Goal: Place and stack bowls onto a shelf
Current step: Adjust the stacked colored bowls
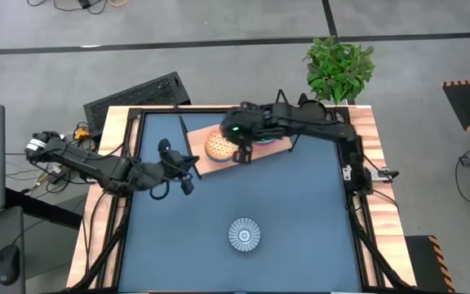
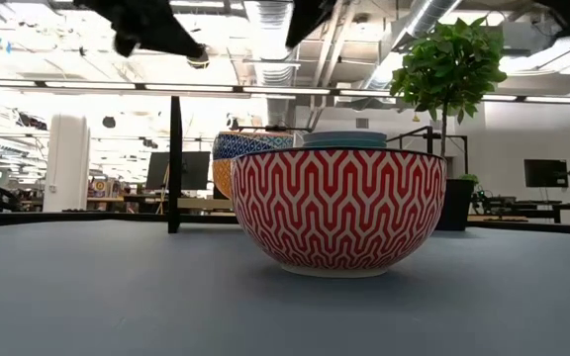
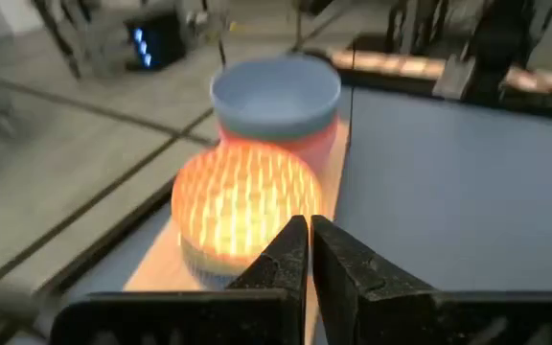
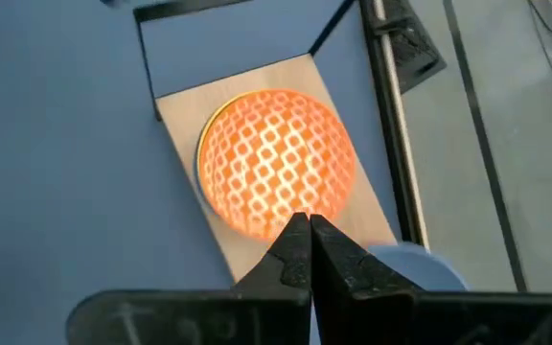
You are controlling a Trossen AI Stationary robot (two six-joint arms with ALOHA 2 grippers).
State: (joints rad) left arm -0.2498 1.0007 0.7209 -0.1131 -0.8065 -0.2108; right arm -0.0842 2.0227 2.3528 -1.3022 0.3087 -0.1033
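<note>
The light-wood shelf lies at the far side of the blue mat. On it an orange-patterned bowl sits nested on another bowl. Beside it a light blue bowl rests on a pink one. A third bowl, red zigzag outside and striped inside, stands on the mat toward the near edge. My right gripper is shut, just above the orange bowl's rim. My left gripper is shut, over the mat to the left of the shelf.
A potted plant stands at the far right corner and a large black box lies beyond the far left corner. The shelf's black wire post rises at its left end. The black table frame borders the mat.
</note>
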